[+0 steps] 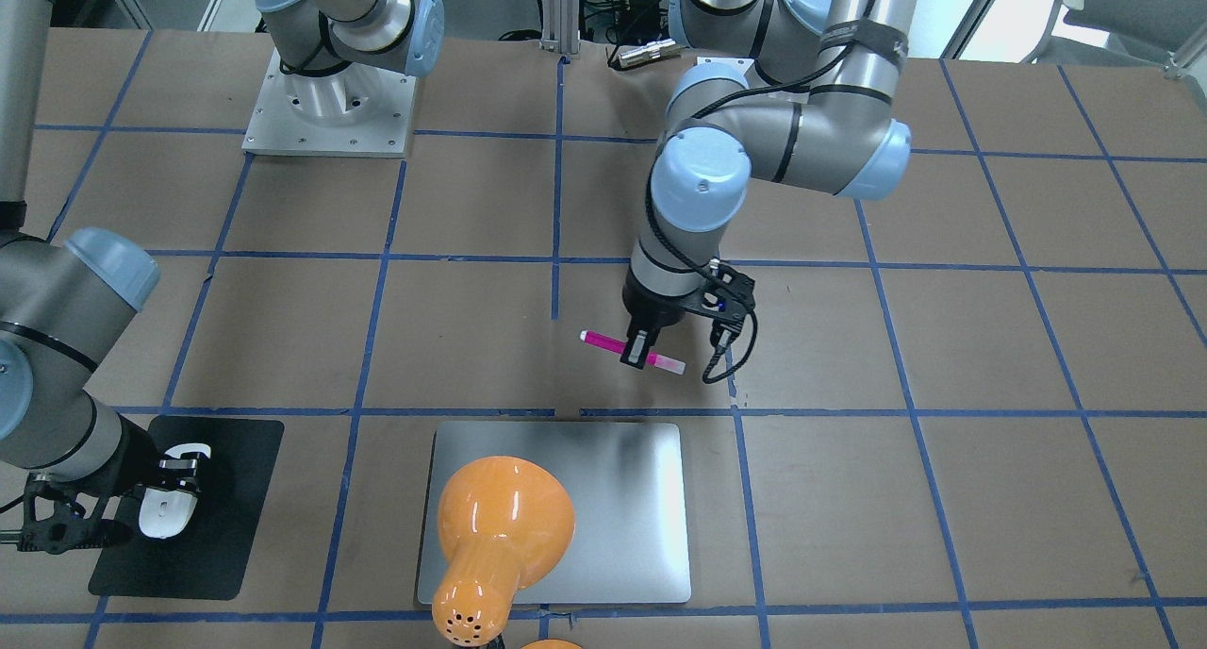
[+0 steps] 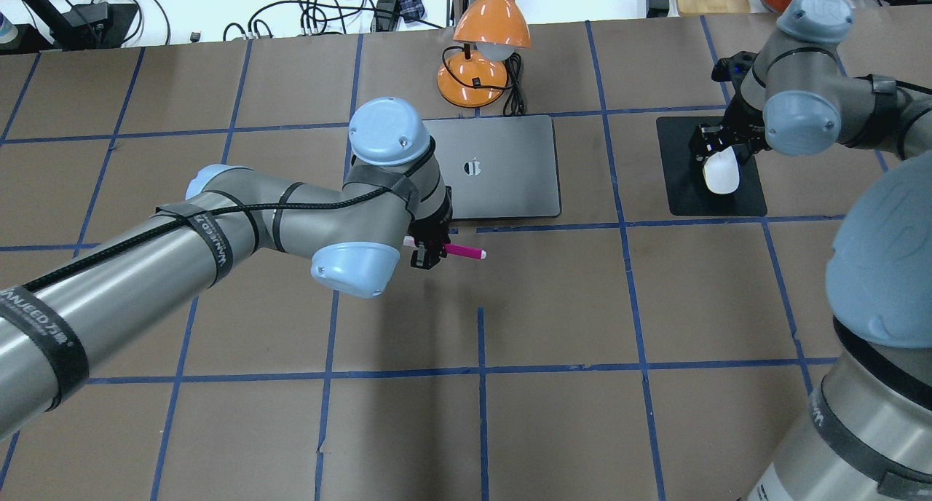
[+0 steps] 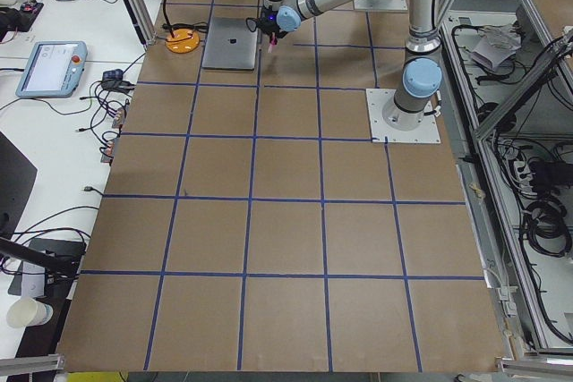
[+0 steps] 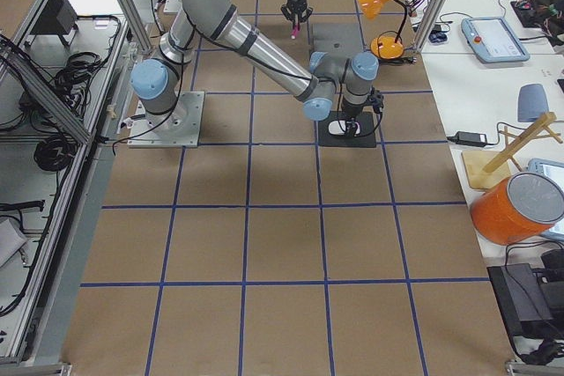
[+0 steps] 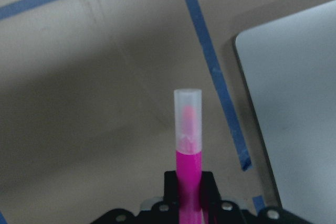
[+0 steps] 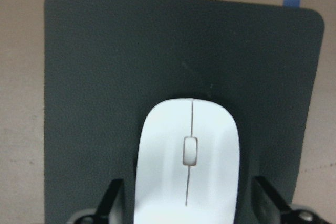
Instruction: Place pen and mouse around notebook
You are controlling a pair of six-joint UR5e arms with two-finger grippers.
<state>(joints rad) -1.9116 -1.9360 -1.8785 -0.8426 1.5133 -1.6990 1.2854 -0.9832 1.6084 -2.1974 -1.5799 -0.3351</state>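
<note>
pen placement: my left gripper (image 1: 634, 355) pinches pen (image 1: 601, 340) off notebook (image 1: 613, 498) edge, set-down likely next; right gripper (image 1: 174, 474) jaws spread astride mouse (image 1: 162, 515).

Orange lamp (image 1: 504, 522), black mat (image 1: 240, 517)

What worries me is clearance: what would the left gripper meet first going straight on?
Probably the bare brown table, beside the notebook; the left gripper points down, holding the pen. Height unclear.

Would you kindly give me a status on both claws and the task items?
Left claw shut on pen, by robot-side edge of notebook. Right claw open, astride mouse on black mat. Orange lamp beyond its far edge.
</note>
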